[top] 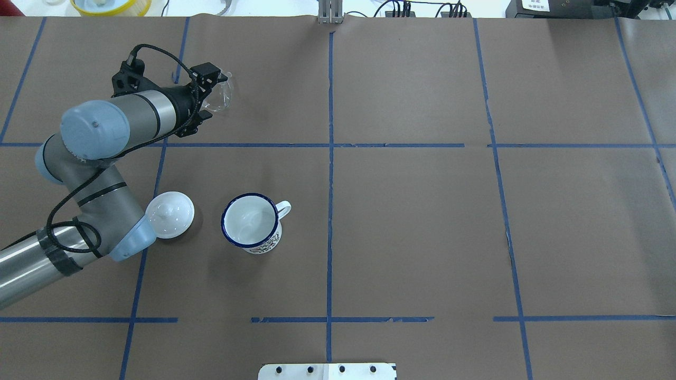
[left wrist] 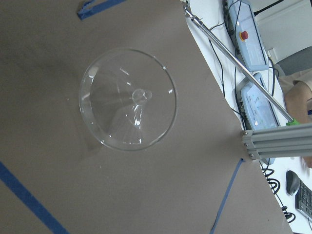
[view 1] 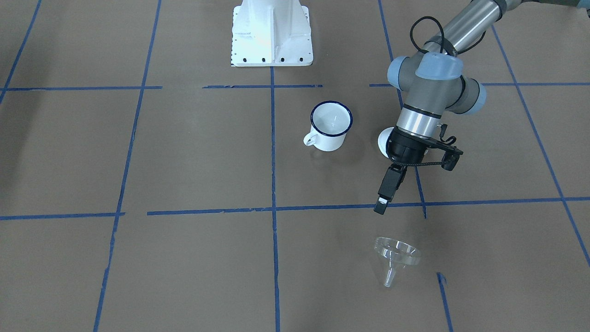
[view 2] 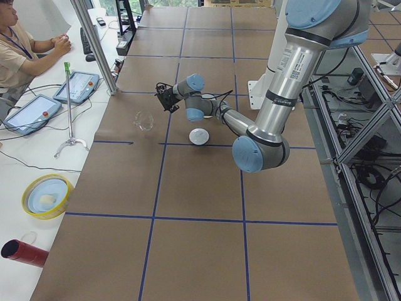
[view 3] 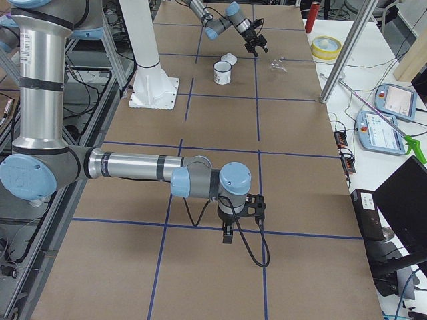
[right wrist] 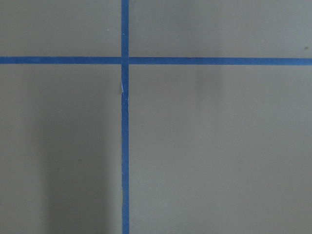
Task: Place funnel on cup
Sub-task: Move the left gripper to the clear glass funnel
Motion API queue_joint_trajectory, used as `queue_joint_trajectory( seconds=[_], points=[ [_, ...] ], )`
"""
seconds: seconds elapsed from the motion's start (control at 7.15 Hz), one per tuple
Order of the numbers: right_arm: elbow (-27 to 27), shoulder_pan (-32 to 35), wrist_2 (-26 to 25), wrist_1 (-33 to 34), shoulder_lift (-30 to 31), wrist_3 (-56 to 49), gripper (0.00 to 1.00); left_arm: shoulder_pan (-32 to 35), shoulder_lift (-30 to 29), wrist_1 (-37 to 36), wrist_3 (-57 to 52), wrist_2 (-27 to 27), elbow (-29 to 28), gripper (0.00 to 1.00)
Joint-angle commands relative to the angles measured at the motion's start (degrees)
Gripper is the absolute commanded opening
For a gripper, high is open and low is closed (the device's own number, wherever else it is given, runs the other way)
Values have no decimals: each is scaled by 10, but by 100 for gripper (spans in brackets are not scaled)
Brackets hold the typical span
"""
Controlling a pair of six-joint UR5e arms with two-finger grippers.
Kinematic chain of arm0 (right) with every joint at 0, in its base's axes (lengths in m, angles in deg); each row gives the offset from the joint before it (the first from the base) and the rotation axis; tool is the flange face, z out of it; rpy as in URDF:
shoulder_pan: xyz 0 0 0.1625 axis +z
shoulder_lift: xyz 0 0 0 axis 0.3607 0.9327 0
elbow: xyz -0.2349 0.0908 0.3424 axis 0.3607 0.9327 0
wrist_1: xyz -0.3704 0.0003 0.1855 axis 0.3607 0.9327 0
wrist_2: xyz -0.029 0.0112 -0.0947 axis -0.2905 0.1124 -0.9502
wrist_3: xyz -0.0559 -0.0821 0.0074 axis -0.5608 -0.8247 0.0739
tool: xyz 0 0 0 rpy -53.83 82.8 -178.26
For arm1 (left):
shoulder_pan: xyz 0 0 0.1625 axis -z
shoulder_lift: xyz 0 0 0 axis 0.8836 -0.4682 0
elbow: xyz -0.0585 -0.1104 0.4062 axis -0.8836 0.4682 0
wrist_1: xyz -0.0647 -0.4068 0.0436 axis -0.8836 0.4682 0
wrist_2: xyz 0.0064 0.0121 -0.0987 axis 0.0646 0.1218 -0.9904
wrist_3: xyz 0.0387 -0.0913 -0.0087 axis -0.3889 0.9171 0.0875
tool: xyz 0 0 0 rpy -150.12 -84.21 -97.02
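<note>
The clear funnel [view 1: 396,253] lies tilted on the brown paper, spout toward the operators' side. It fills the left wrist view [left wrist: 127,97], wide mouth facing the camera. My left gripper [view 1: 380,207] hovers just above and short of it, empty; in the overhead view [top: 207,74] its two black fingers look wide apart. The white mug with the dark blue rim [top: 252,224] stands upright and empty nearer the robot's base, handle to the right in that view. My right gripper [view 3: 227,237] hangs over bare paper far from both; it is open and empty.
A round white knobbed lid [top: 170,214] lies left of the mug, partly under my left arm's elbow. The white robot base [view 1: 272,32] stands behind the mug. A metal post [view 2: 94,44], teach pendants and an operator [view 2: 25,50] are beyond the table edge near the funnel.
</note>
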Motion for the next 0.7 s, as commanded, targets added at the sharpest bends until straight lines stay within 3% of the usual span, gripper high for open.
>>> queue_joint_trajectory(
  seconds=[0.0, 0.28, 0.42, 0.56],
  points=[
    [0, 0, 0, 0, 0, 0, 100, 14, -25, 53, 2, 17, -86, 100],
    [0, 0, 0, 0, 0, 0, 100, 33, -64, 72, 1, 15, -156, 100],
    [0, 0, 0, 0, 0, 0, 100, 37, -78, 107, 1, 15, -191, 87],
    [0, 0, 0, 0, 0, 0, 100, 37, -87, 121, 1, 15, -214, 80]
  ],
)
